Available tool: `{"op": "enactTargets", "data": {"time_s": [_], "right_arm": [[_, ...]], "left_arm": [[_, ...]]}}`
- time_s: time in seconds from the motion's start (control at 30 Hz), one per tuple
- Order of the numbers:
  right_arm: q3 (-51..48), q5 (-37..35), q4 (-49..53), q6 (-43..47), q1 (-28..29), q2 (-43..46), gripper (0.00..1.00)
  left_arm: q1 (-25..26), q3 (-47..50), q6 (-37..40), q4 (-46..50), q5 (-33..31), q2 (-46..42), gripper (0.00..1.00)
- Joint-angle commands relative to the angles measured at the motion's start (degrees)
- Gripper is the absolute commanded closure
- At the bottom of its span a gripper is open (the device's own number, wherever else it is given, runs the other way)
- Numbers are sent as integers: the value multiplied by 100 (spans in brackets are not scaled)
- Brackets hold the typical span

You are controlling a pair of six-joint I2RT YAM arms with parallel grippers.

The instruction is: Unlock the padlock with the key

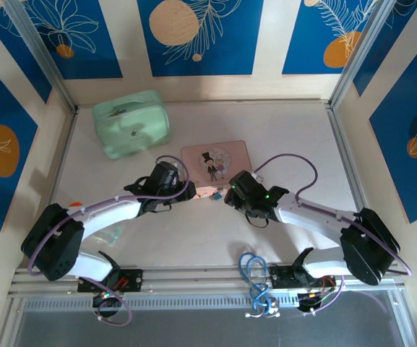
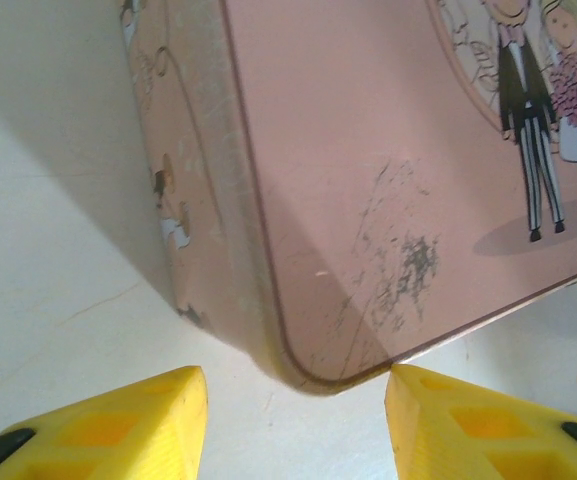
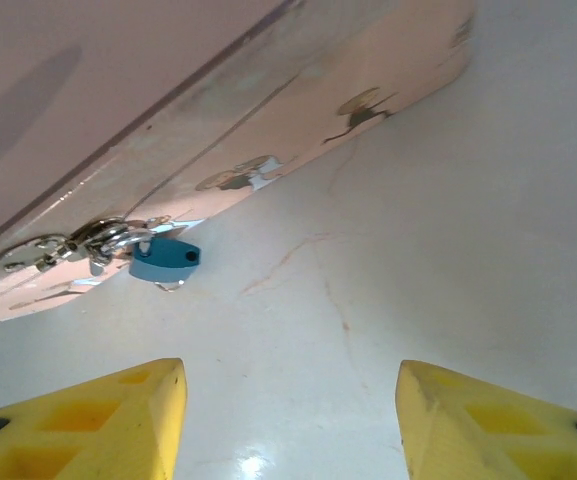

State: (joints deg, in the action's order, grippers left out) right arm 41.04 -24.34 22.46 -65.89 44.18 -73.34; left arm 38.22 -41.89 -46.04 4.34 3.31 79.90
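Note:
The padlock (image 3: 165,258) is a tiny blue body hanging from the clasp on the side wall of the pink picture tin (image 3: 218,130). Thin silvery metal parts (image 3: 68,243) join it to the tin's clasp. I cannot tell the key apart from those silvery parts. My right gripper (image 3: 288,420) is open just short of the padlock, which sits up and to the left of its yellow fingers, with bare table between them. My left gripper (image 2: 296,420) is open at the tin's near corner (image 2: 328,375). In the top view both grippers (image 1: 186,194) (image 1: 226,196) flank the padlock (image 1: 215,196).
A mint-green case (image 1: 131,123) stands at the back left. The pink tin (image 1: 215,160) lies mid-table, just beyond both grippers. Blue cables (image 1: 255,278) loop at the near rail. Patterned walls close in the table on three sides.

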Motion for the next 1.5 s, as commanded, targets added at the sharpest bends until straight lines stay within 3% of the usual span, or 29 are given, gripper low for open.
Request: {"op": "enactTargets", "data": {"time_s": [0.0,0.33,0.63,0.8,1.0,1.47], "right_arm": [[-106,-137,388,406,-81,364,43],[-832,712,-1484,693,-140,720,46],[-582,-5,-2211,-4,494,-541,34],[-648,-260,-2786,-303,611,-1061,34],[-1222,-286,-4677,-549,480,-1501,39],[-1023,-455,-5110,-403,441,-2021,44]], "left_arm": [[-93,-154,74,496,-23,-211,49],[-76,-291,7,739,281,-877,48],[-61,-173,47,684,249,-853,47],[-70,-232,97,741,153,-818,47],[-69,-189,105,700,82,-772,47],[-77,-91,165,541,165,-686,47]]}}
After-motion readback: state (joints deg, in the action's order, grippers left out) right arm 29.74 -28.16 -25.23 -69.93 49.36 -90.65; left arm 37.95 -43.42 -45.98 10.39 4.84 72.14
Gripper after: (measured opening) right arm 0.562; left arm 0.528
